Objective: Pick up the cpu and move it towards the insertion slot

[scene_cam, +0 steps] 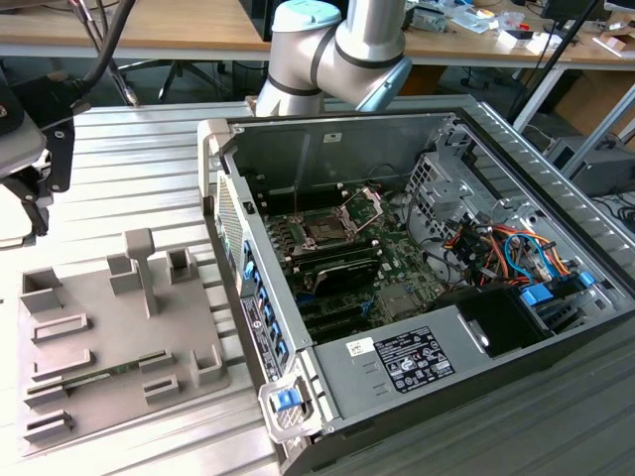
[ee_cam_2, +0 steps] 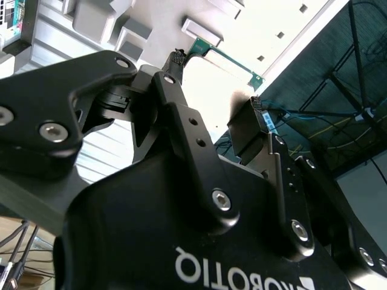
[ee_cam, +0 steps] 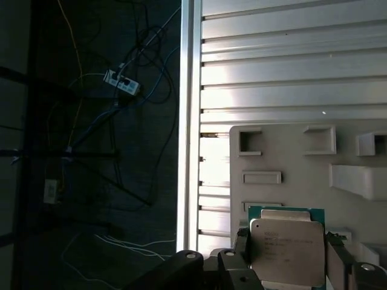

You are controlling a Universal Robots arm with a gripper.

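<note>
My hand (ee_cam: 287, 251) grips the cpu (ee_cam: 285, 235) by two opposite edges, over the grey tray (ee_cam: 290, 157); the slot (scene_cam: 322, 226) lies well apart, inside the case (scene_cam: 298, 154); I should carry it level, slowly, grip steady.

Exterior view looks down on computer case (scene_cam: 298, 149) and grey tray (scene_cam: 104, 312); both wrist views (close behind the gripper (ee_cam_2: 216, 78)) share that tray.

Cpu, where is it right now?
In the first wrist view the cpu sits between the jaws of the gripper, over the grey tray.
</note>
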